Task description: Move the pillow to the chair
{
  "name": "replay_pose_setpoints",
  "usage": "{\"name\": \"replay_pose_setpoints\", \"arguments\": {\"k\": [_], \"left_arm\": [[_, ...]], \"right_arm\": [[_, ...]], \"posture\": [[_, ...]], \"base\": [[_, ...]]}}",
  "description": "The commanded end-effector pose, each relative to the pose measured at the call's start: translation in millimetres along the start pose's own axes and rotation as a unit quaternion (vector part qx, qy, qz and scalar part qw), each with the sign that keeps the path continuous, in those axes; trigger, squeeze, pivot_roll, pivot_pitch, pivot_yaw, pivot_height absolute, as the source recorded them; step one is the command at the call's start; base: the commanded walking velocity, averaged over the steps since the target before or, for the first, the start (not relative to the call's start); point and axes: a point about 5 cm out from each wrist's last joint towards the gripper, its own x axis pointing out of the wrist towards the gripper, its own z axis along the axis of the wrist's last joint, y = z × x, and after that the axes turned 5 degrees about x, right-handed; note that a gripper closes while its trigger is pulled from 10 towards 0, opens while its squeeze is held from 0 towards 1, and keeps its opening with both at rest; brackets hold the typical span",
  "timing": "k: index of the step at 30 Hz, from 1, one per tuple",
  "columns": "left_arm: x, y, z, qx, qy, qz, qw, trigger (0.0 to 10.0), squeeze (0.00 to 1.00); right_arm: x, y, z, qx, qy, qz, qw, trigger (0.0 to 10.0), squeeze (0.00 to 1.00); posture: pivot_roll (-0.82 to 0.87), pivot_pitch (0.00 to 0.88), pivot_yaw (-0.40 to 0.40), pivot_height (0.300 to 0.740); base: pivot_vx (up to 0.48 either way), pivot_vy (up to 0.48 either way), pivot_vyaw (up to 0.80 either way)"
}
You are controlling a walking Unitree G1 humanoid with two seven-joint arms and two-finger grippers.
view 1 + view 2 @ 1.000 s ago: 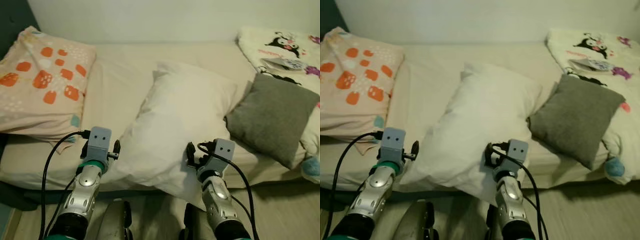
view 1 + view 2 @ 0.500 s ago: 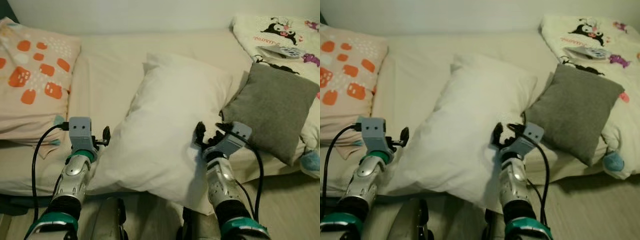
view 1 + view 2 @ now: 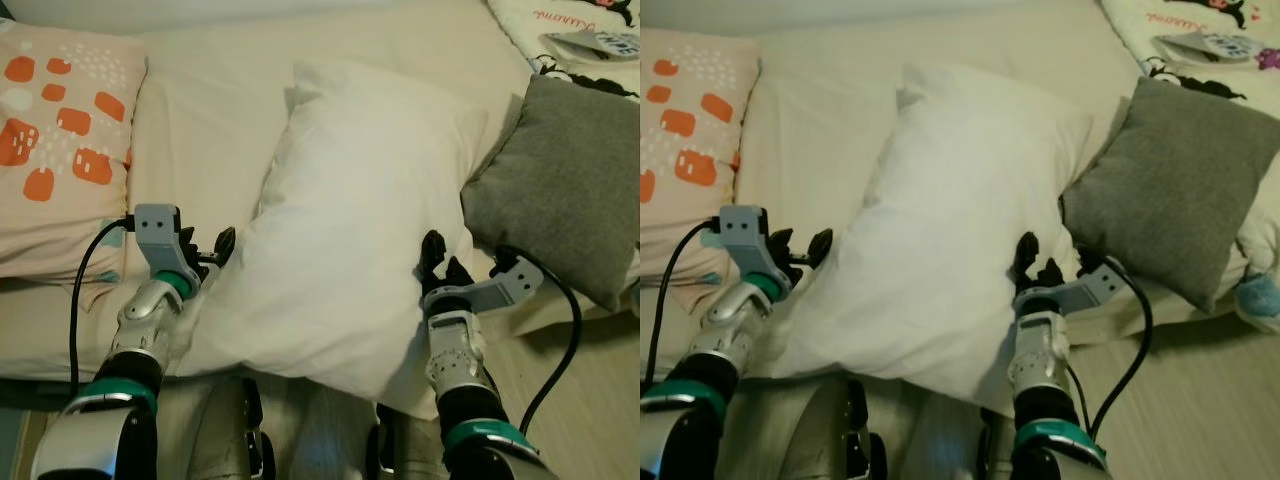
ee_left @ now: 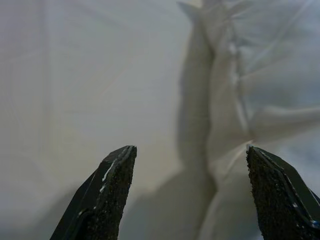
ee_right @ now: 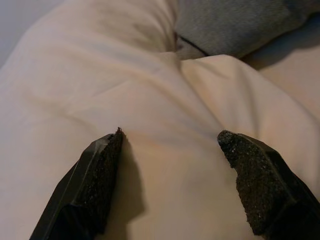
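I'm seeing dim, warm, yellowish light with soft grain in both eye views. The white pillow casts a soft shadow onto the bed. My wrist views are murky and out of focus.

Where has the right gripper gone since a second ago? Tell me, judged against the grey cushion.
Yes. The right gripper has moved forward along the white pillow, closer to the grey cushion; it now sits open against the pillow's right edge beside the cushion's near corner.

Both silver arms reach forward, bent at the elbow. The left gripper and the right gripper each point ahead, jaws spread wide apart, clamping nothing.
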Motion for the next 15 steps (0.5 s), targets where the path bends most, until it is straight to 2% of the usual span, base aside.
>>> {"name": "replay_pose_setpoints", "arguments": {"k": [1, 3, 6, 7, 8, 10, 15], "left_arm": [[-4.2, 0.4, -10.3, -0.017, 0.023, -0.014, 0.999, 10.0, 1.00], [-5.5, -7.0, -17.7, -0.013, 0.041, -0.053, 0.998, 10.0, 1.00], [-8.3, -10.1, -24.9, -0.009, 0.059, -0.075, 0.995, 10.0, 1.00], [-12.6, -11.3, -33.8, -0.010, 0.083, -0.091, 0.992, 10.0, 1.00], [-12.6, -11.3, -33.8, -0.010, 0.083, -0.091, 0.992, 10.0, 1.00], [-14.3, -11.8, -37.0, -0.013, 0.091, -0.100, 0.991, 10.0, 1.00], [-16.3, -12.6, -40.5, -0.010, 0.102, -0.110, 0.989, 10.0, 1.00]], "right_arm": [[-7.7, -12.6, -7.8, 0.019, 0.014, -0.027, 0.999, 10.0, 1.00], [-6.0, -16.9, 0.2, 0.021, 0.008, -0.024, 0.999, 10.0, 1.00], [-5.6, -20.5, 2.3, 0.030, 0.022, -0.018, 0.999, 10.0, 1.00], [-10.7, -23.5, -4.2, 0.008, 0.097, 0.030, 0.995, 10.0, 1.00], [-10.7, -23.5, -4.2, 0.008, 0.097, 0.030, 0.995, 10.0, 1.00], [-14.9, -26.0, -6.6, -0.007, 0.134, 0.055, 0.989, 10.0, 1.00], [-16.7, -38.7, 24.7, -0.017, 0.115, 0.077, 0.990, 10.0, 1.00]], "posture": [[0.02, 0.272, 0.126, 0.598], [0.02, 0.272, 0.127, 0.598], [0.01, 0.272, 0.131, 0.598], [0.01, 0.272, 0.131, 0.598], [0.01, 0.272, 0.131, 0.598], [0.01, 0.272, 0.131, 0.598], [0.00, 0.273, 0.136, 0.598]], "base": [[0.000, 0.000, 0.00], [0.000, 0.000, 0.00], [0.000, 0.000, 0.00], [0.000, 0.000, 0.00], [0.000, 0.000, 0.00], [0.000, 0.000, 0.00], [0.000, 0.000, 0.00]]}}
